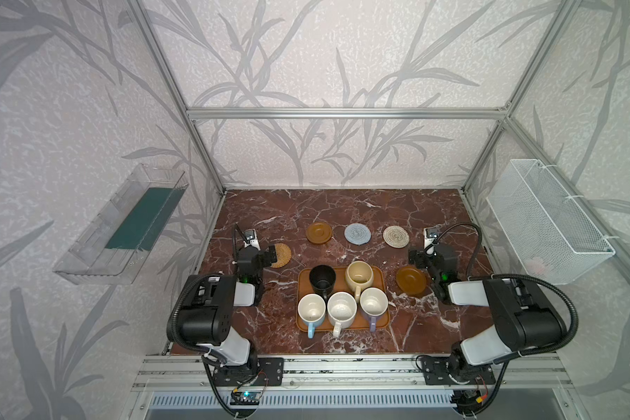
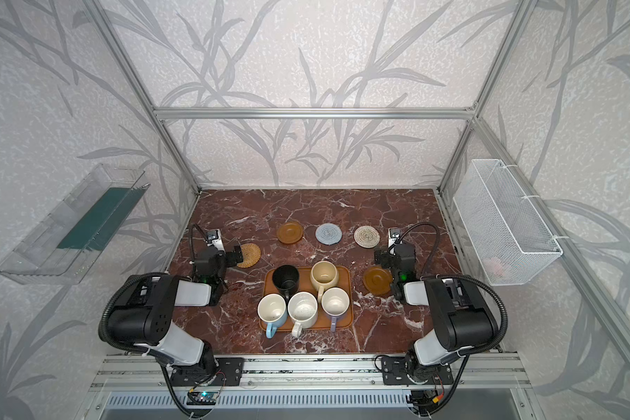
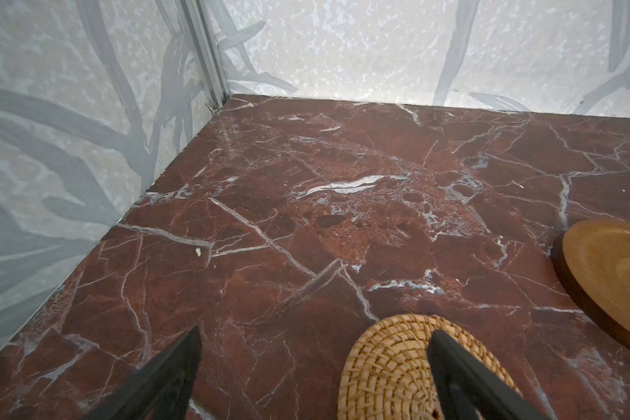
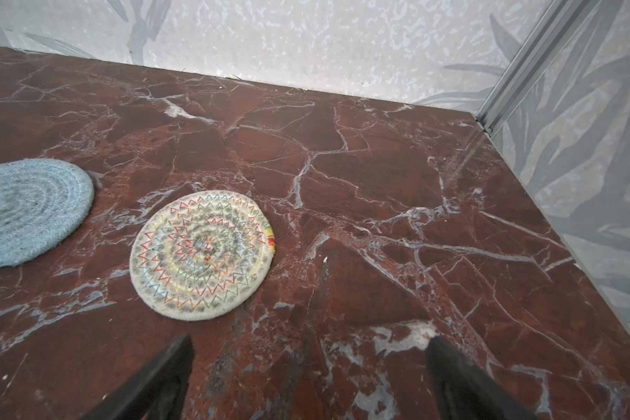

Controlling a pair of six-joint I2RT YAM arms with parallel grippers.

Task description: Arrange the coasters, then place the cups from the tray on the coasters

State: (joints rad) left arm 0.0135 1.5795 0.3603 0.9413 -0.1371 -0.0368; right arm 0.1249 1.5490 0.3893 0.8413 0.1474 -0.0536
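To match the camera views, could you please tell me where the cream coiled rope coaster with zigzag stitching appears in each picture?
In a top view: cream coiled rope coaster, right end of the far row of three discs.
In a top view: same place.
Left wrist: not in it.
Right wrist: near mid-picture, lying flat.
Shared landmark: blue-grey coiled rope coaster beside it.

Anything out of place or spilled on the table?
Nothing spilled or damaged. Two coasters sit out of line: the rattan coaster and one brown coaster lie nearer, flanking the tray, while the other three form a back row. Cups stand upright on the tray.
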